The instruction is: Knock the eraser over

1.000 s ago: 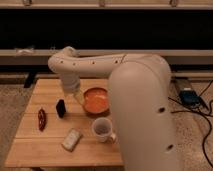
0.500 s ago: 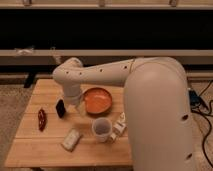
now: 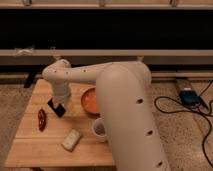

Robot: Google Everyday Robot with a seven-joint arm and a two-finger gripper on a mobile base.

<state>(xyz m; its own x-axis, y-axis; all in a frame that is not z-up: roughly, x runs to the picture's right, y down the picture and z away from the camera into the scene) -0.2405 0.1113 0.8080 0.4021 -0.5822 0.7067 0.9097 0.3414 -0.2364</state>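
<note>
The gripper (image 3: 56,106), grip state hidden, meets the eraser (image 3: 59,109); bowl (image 3: 90,101) at 3 o'clock, cup (image 3: 99,130) at 4.

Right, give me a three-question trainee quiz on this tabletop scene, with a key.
1. True or false: the eraser stands left of the orange bowl.
2. Which item lies nearest the table's left edge?
A. the white cup
B. the red-dark elongated item
C. the pale beige block
3. Fill in: the gripper is down at the ____, at the end of the white arm.

Key
1. True.
2. B.
3. Eraser; the gripper sits right at the black block, and contact cannot be confirmed.
</note>
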